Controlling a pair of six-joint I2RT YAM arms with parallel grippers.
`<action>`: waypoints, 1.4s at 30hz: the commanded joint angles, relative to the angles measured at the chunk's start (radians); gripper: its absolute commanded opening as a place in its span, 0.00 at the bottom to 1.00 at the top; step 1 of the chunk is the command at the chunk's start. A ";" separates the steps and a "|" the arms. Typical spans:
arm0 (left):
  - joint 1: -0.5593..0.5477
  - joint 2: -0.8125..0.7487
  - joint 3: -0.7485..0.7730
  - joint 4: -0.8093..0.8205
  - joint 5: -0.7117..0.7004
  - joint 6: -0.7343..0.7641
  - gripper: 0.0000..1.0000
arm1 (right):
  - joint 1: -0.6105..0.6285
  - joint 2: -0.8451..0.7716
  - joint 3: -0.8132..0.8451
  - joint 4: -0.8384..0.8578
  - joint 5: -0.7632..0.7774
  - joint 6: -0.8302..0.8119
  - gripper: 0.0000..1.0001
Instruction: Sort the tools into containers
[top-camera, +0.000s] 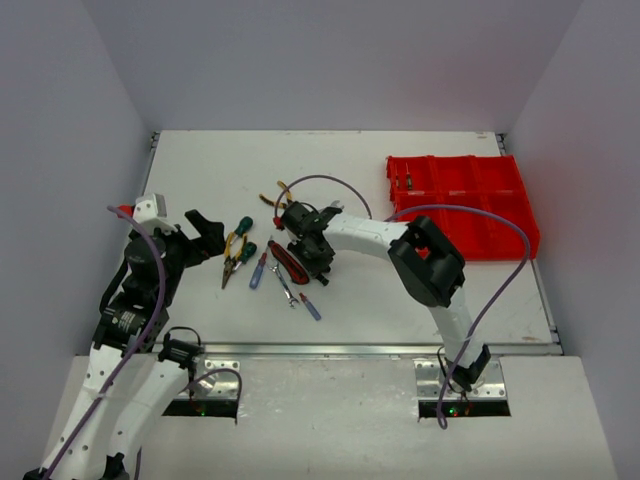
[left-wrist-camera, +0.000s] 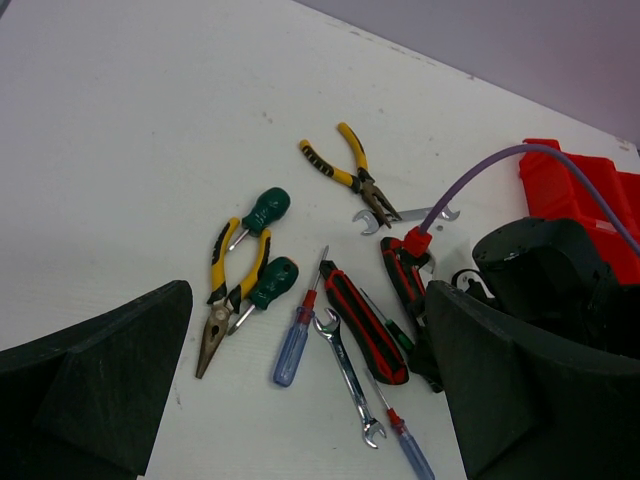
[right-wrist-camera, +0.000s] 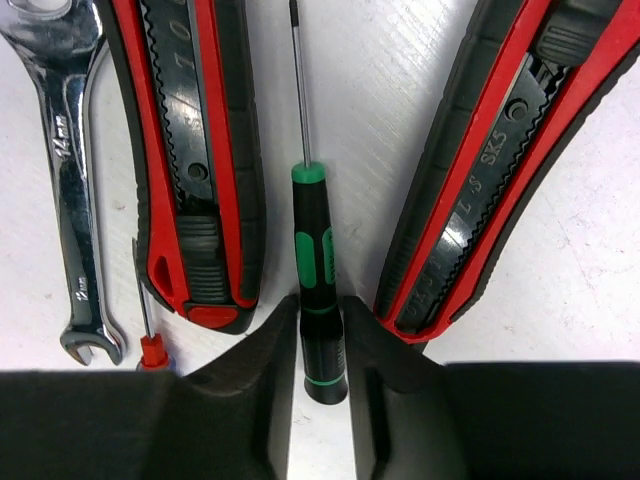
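Nearest the right wrist lens: right pincer (right-wrist-camera: 321, 320), narrowed down, fingers against both sides of the slim green screwdriver (right-wrist-camera: 317, 240) at its handle, with the tool lying flat on the table (right-wrist-camera: 400, 80). Flanked left and right by two red-black utility knives; silver wrench (right-wrist-camera: 75, 200) just left of those.

Shown best from the left wrist: yellow needle-nose pliers (left-wrist-camera: 232, 290) beside two stubby green screwdrivers (left-wrist-camera: 265, 210), blue screwdriver (left-wrist-camera: 293, 345) near them, second yellow pliers (left-wrist-camera: 345, 175) farther off, its nose meeting a second wrench (left-wrist-camera: 405, 215).

Whole only from above: red tray (top-camera: 465, 205) at the far right, well apart from the tool cluster, something small in its far-left compartment, possibly a tool.

Left pincer (top-camera: 210, 236) spread wide, holding nothing, just left of the cluster.
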 joint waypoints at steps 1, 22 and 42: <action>-0.013 -0.003 0.013 0.043 0.011 0.006 1.00 | 0.007 0.038 0.021 0.007 0.005 0.007 0.13; -0.013 0.000 0.013 0.046 0.012 0.007 1.00 | -0.529 -0.331 0.038 0.127 -0.125 0.250 0.00; -0.013 0.008 0.013 0.044 0.006 0.007 1.00 | -0.724 0.035 0.405 0.011 0.110 0.311 0.17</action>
